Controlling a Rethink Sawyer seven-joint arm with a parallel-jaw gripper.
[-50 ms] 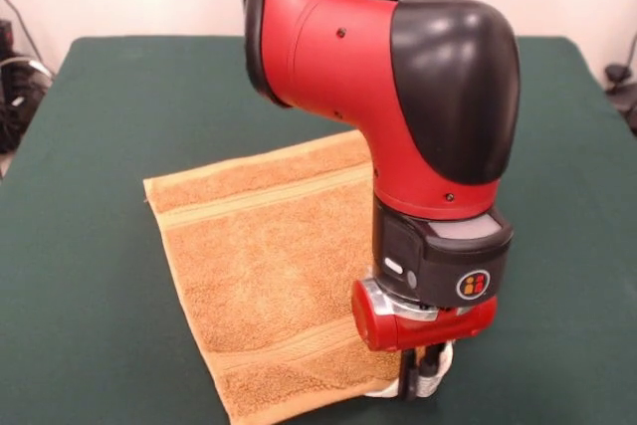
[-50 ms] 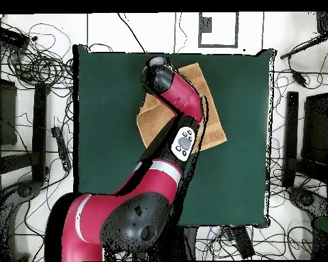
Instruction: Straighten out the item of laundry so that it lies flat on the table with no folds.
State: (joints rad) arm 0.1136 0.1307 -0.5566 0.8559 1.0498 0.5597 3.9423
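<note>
In the front view the dark green counter (image 1: 90, 276) fills the scene, bare along its left side. Left of centre lies the orange-tan towel (image 1: 259, 276), spread mostly flat and turned at an angle to the counter's edges, one corner pointing left and its near end reaching the bottom edge. A woven border band (image 1: 259, 196) crosses it near the far end and another runs near the near end. Right of centre the red and black arm (image 1: 398, 97) comes down over the towel's right edge, hiding that side. The pincer (image 1: 420, 377) sits low at the towel's near right corner, at or just above the cloth; whether its tips are apart or together cannot be told. From overhead, the towel (image 2: 214, 126) lies on the far half of the counter (image 2: 105, 123), partly under the arm (image 2: 170, 89).
</note>
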